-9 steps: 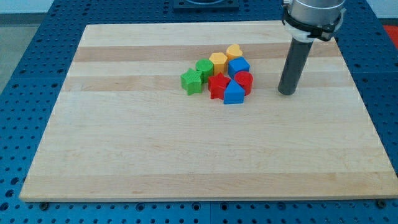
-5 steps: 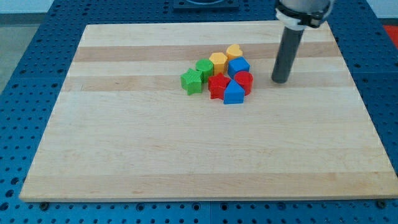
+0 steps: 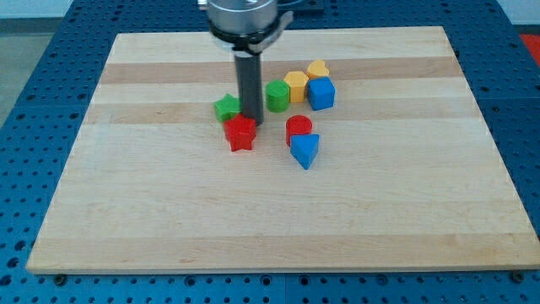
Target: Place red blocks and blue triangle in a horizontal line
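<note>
My tip [image 3: 251, 122] rests on the wooden board [image 3: 169, 211], touching the upper right of the red star block [image 3: 240, 133]. A red cylinder block [image 3: 299, 127] stands to the view's right of the star. The blue triangle block [image 3: 305, 150] lies just below the cylinder, touching it. The star and the cylinder are about level with each other and apart. The triangle sits lower than both.
A green block [image 3: 226, 108] sits left of the rod. Another green block [image 3: 278, 95], a yellow hexagon [image 3: 296, 83], a yellow heart [image 3: 318, 69] and a blue cube [image 3: 321, 93] are bunched to the rod's right, above the red cylinder.
The rod has moved from the right of the cluster to its left side. The red star and one green block have shifted left. The blue triangle and the red cylinder have moved down.
</note>
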